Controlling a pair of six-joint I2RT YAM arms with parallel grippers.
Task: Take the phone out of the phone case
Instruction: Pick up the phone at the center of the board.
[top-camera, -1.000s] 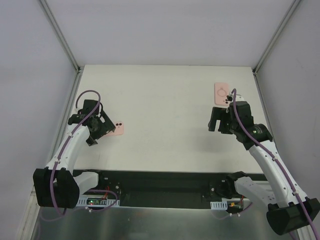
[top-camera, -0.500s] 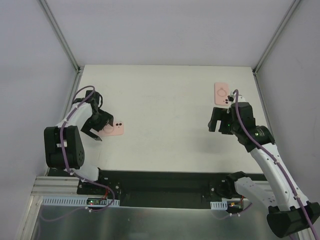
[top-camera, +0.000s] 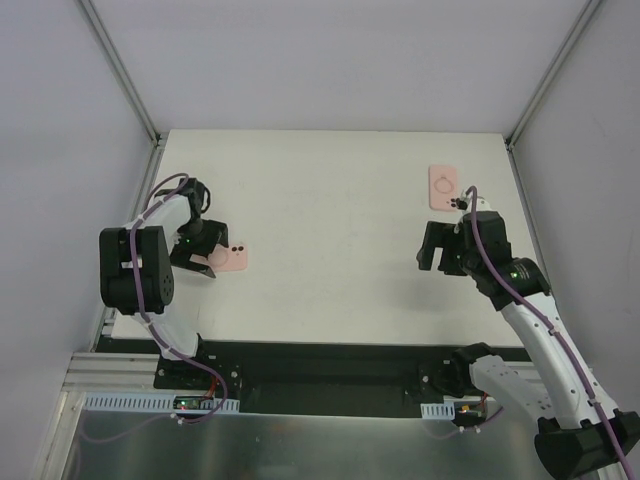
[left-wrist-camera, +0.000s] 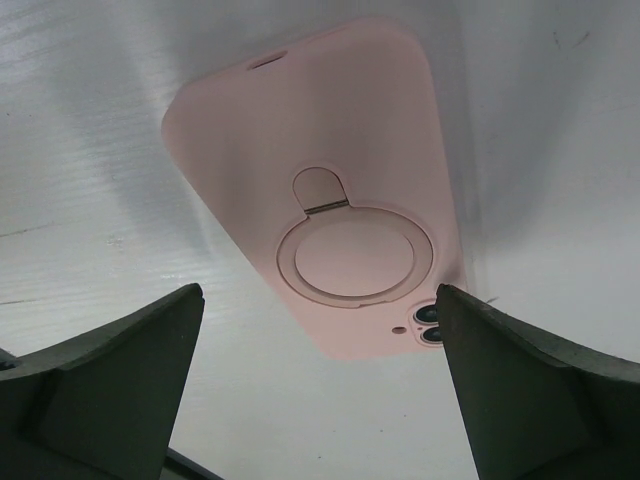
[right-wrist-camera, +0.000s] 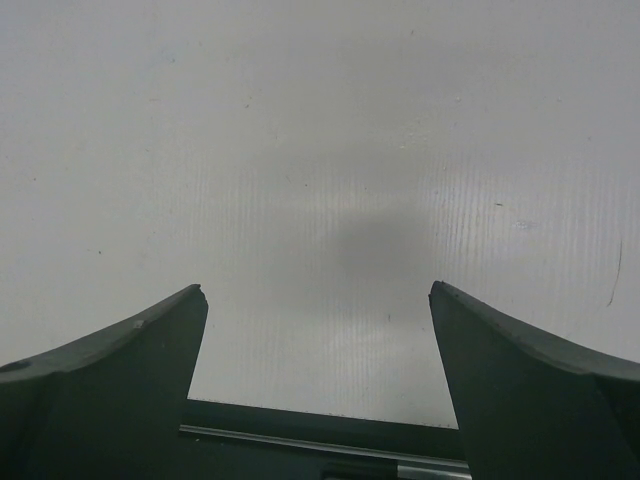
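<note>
A pink phone case with a ring stand and two camera lenses (left-wrist-camera: 340, 200) lies flat, back up, at the table's left (top-camera: 235, 259). My left gripper (top-camera: 203, 256) hangs over its left end, open, with the case's lens end between the fingers in the left wrist view (left-wrist-camera: 318, 297), not touching. A second pink piece with a ring (top-camera: 443, 186) lies at the back right; I cannot tell whether it is a case or a phone. My right gripper (top-camera: 432, 252) is open and empty over bare table (right-wrist-camera: 318, 292), nearer than that piece.
The white table (top-camera: 330, 220) is walled by a frame with posts at the back corners (top-camera: 155, 135). A dark rail (top-camera: 320, 360) runs along the near edge, also seen in the right wrist view (right-wrist-camera: 320, 430).
My left arm has folded back and its gripper has shifted slightly right, onto the left pink case's end. My right gripper has stayed in place.
</note>
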